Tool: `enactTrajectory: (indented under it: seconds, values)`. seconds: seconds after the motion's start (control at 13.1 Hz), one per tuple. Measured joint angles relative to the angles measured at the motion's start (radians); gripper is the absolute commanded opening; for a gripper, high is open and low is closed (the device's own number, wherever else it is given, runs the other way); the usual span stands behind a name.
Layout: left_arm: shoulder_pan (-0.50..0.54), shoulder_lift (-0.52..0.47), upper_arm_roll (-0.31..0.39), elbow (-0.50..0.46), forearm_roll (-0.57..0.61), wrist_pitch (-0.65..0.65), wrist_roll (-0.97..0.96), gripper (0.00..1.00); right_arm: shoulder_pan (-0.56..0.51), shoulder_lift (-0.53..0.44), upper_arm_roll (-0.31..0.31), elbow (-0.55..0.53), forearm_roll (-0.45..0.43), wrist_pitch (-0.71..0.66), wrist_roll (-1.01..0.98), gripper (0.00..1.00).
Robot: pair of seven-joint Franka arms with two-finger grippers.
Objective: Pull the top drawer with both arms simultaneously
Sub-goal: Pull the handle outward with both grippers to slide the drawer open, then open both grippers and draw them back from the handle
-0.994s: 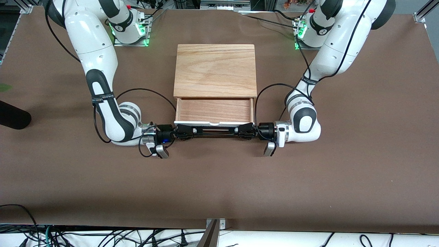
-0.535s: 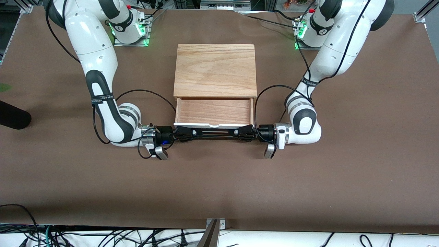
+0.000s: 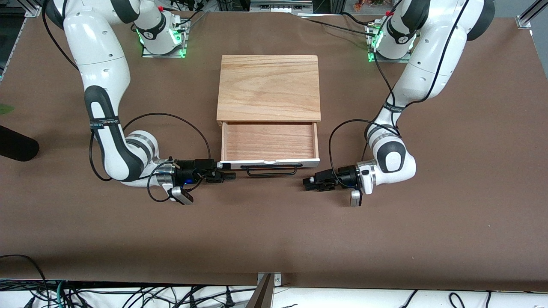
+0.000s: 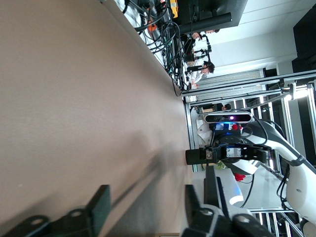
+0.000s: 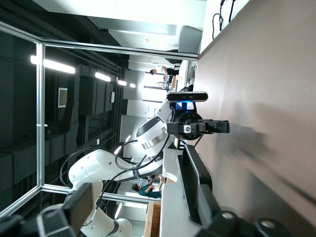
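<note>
Both black two-finger grippers — left (image 3: pixel 309 181), right (image 3: pixel 229 175) — have let go, fingers parted and empty; white-fronted, black-handled top drawer (image 3: pixel 270 147) stands open, so the pull looks finished.

We see a flat brown table (image 3: pixel 274 231) filling most of the front view. At upper centre sits a box with a light tan, wavy-grained wood top (image 3: pixel 269 87); just below it the top drawer (image 3: pixel 269 142) shows a reddish-brown, straight-grained inside, a white front panel and a black wire handle (image 3: pixel 271 171). Both arms are glossy white with black joint bands and black cables, ending in a black left gripper (image 3: pixel 309 183) at centre right and a black right gripper (image 3: pixel 227 175) at centre left. Green lights glow at both bases along the top edge. A black shape (image 3: pixel 17 145) lies at the middle left edge.
</note>
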Motion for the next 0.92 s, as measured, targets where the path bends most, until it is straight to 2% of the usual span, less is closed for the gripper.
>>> enactTrajectory:
  seconds: [0.31, 0.54, 0.69, 0.92]
  values:
    - [0.0, -0.017, -0.001, 0.012, 0.0, 0.0, -0.019, 1.0, -0.001, -0.015, -0.018, 0.001, -0.042, 0.003, 0.0, 1.0]
    - [0.001, -0.078, -0.001, 0.0, 0.014, 0.0, -0.106, 1.0, -0.003, -0.056, -0.059, 0.01, -0.138, 0.004, 0.046, 1.0]
    - [0.002, -0.136, 0.0, -0.036, 0.062, 0.001, -0.165, 1.0, -0.004, -0.082, -0.1, 0.056, -0.272, 0.005, 0.118, 1.0]
    - [0.004, -0.245, 0.0, -0.131, 0.157, 0.039, -0.228, 1.0, -0.004, -0.119, -0.161, 0.152, -0.544, 0.007, 0.256, 1.0]
